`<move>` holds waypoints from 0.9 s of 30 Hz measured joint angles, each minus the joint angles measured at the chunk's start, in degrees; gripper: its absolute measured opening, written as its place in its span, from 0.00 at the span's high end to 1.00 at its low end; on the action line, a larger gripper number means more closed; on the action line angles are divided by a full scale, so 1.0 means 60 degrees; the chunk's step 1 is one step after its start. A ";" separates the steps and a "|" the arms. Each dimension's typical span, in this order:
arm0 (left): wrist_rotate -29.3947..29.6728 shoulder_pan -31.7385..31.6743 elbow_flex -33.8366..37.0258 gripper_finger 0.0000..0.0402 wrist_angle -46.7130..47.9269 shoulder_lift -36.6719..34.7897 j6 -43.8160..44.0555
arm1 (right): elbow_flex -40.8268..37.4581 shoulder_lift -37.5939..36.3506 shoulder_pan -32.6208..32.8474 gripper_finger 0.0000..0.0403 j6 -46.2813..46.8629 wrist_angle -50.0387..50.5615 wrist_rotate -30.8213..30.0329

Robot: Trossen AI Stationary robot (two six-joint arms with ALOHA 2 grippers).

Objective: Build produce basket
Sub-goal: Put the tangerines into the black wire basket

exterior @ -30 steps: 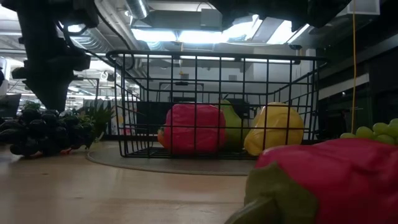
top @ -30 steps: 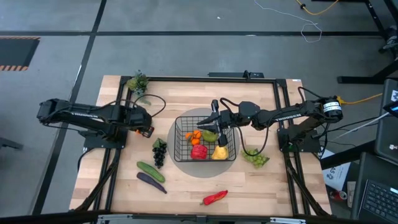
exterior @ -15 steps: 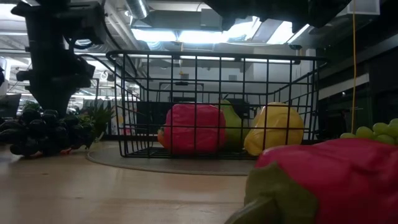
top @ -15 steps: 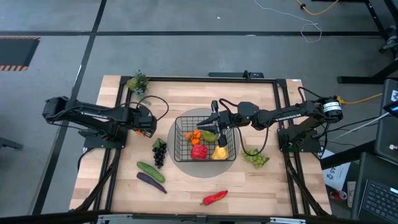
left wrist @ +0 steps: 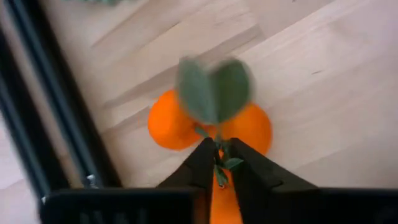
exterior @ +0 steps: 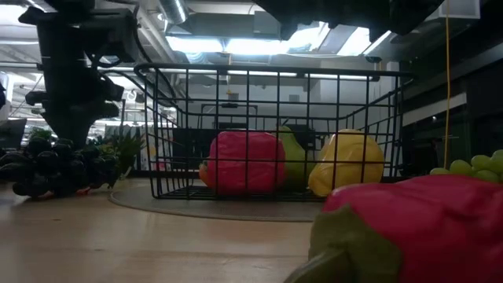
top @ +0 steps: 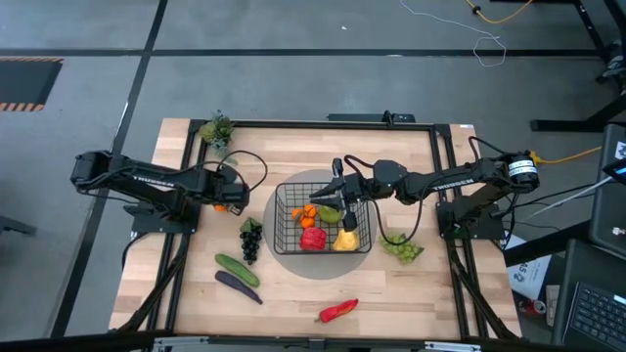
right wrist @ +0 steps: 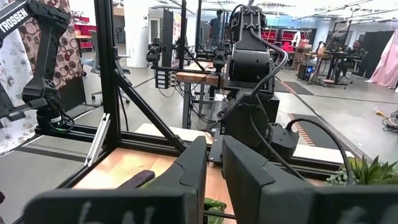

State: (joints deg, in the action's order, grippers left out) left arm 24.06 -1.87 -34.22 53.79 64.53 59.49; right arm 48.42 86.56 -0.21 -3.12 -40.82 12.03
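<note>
Tabletop of pale wooden planks (top: 293, 293) is your largest item, framed by dark rails. Next you have two dark jointed arms, one from each side.

Black wire-mesh basket (top: 324, 216), roughly square with open grid sides, sits on a grey round mat (top: 293, 259) at the table's middle. Inside it you see a red toy bell pepper, a yellow toy bell pepper, a green toy pear (top: 331, 212) and small oranges (top: 307, 210).

Your right gripper (top: 344, 192) hangs over the basket's far side; its two fingers stand nearly together, a narrow gap between them, and something green beyond them shows low in that gap in the right wrist view.

Your left gripper (left wrist: 219, 163) is down on the table near the left rail, its fingers pinched onto the green stem of a bunch of three orange toy fruits with green leaves (left wrist: 211, 121), which rest on the wood.

Loose produce lies outside the basket: green cucumber (top: 237, 269) and purple eggplant (top: 238, 286) side by side toward the near left, dark grapes (top: 250, 239) just left of the basket, green grapes (top: 402, 248) to its right, and red pepper (top: 337, 311) near the front edge.

Small green leafy potted plant (top: 216, 128) stands at the far left corner.
</note>
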 joint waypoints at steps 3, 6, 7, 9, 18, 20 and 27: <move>0.0009 0.0032 0.0000 0.97 -0.0498 0.0000 -0.0465 | 0.0000 0.0000 0.0012 0.86 0.0329 0.0000 0.0011; 0.0262 0.0196 -0.0092 0.99 -0.0963 -0.0040 -0.1289 | 0.0000 0.0000 0.0054 0.86 0.1162 0.0000 0.0005; 0.0404 0.0216 -0.0213 0.99 -0.0947 -0.0113 -0.1526 | 0.0000 0.0000 0.0055 0.86 0.1449 0.0000 0.0011; 0.0732 0.0213 -0.0575 0.99 -0.0937 -0.0160 -0.1999 | 0.0000 0.0000 0.0055 0.86 0.1861 -0.0004 0.0018; 0.2456 0.0248 -0.2791 1.00 -0.1082 -0.0481 -0.4456 | 0.0000 0.0000 0.0055 0.86 0.1990 -0.0071 0.0024; 0.2551 0.0324 -0.3188 1.00 -0.1452 -0.0481 -0.5240 | 0.0000 0.0000 0.0055 0.86 0.1987 -0.0073 0.0025; 0.2451 0.0745 -0.4073 1.00 -0.2368 -0.0481 -0.8096 | 0.0000 0.0000 0.0055 0.86 0.1987 -0.0051 0.0668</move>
State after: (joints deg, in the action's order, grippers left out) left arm 38.76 2.61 -58.65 39.59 61.65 10.92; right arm 48.42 86.56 0.12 8.80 -41.12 16.04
